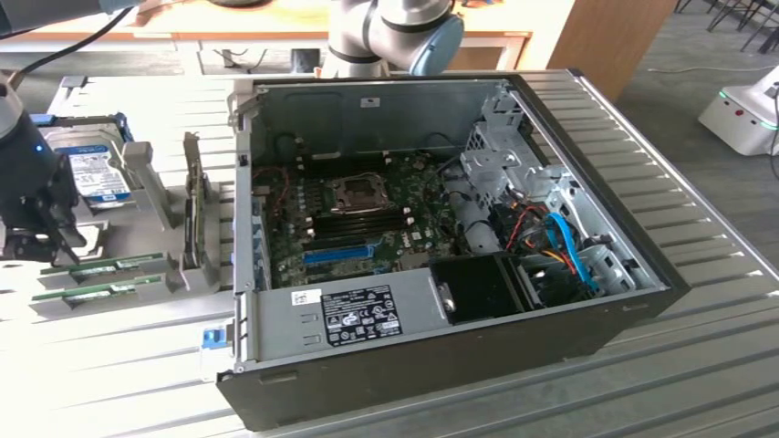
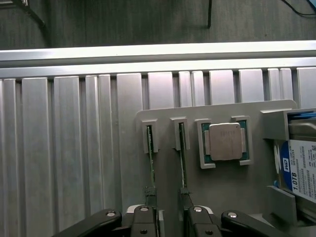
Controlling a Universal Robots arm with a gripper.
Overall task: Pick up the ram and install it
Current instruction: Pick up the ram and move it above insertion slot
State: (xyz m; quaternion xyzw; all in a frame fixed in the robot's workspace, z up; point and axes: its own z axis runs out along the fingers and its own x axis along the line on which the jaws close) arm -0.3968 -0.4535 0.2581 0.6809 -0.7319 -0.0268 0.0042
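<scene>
The gripper [image 2: 167, 202] is hanging over the grey holder tray [image 2: 163, 116] at the exterior view's left, well apart from the open computer case [image 1: 487, 365]. Its jaws are standing only partly open with nothing between them. The ram [image 1: 104, 266] is waiting in that tray: one ram stick [image 2: 150, 158] and a second ram stick [image 2: 181, 153] are sitting on edge in neighbouring slots, neither one lifted. In the wrist view each finger seems to be lining up over a stick rather than either side of one — though the fingertips are merging with the sticks' near ends there, so I cannot tell for sure. That is the main risk I am seeing: a descent on this line could be bringing a fingertip down on a stick's thin top edge, bending it or jamming it in its slot, or a closing could be catching both sticks at once. The gap between the sticks is narrow, leaving a finger little room. Just beside the second ram stick a processor chip [image 2: 224, 141] is lying in its own pocket, and beyond it a hard drive [image 2: 302, 173] is standing in a cradle — a sideways drift could be knocking either. On the other side the ribbed tabletop [image 2: 74, 148] is offering the open room. An upright card [image 1: 192, 210] and the case's raised wall are standing between tray and motherboard [image 1: 365, 228], so a carried stick would be needing height to clear both edges.
</scene>
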